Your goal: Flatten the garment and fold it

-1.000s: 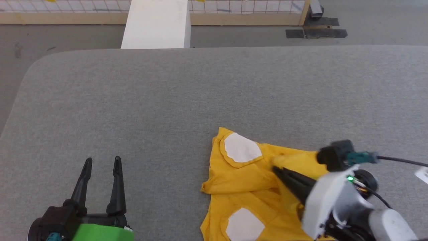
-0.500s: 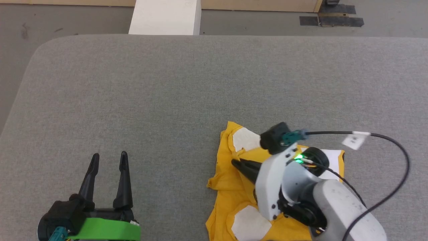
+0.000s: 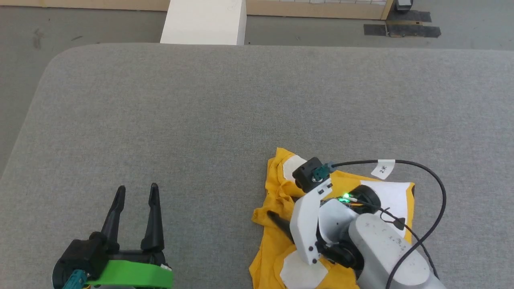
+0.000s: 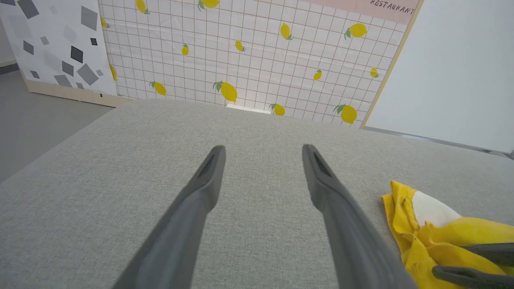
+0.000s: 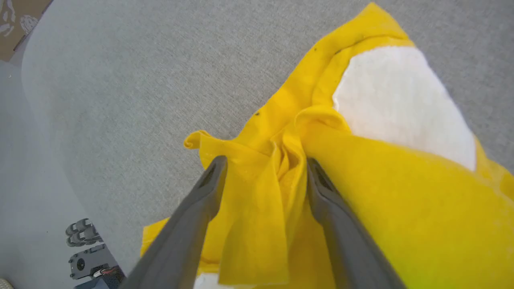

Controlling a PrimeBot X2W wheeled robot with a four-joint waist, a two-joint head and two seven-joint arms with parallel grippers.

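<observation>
**Yellow tee bunched up, both pincers apart**

The garment [image 3: 277, 188] lies crumpled on the grey desk [image 3: 200, 120], near edge, right side. The right pincer [image 5: 263, 162] is spread, with a loose yellow fold between its fingers. The left pincer [image 3: 137, 188] is apart too, well off to the side.

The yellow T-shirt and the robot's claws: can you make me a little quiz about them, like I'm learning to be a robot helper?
1. True or false: the left claw is gripping the yellow T-shirt.
2. Pick one: what sits between the open fingers of the right claw? A) a red ball B) a bunched fold of yellow cloth C) a spoon
3. Fill in the blank: the big patch on the T-shirt is coloured ____.

Key: 1 false, it stands open over bare gray table, apart from the shirt. 2 B. 3 white.
</observation>
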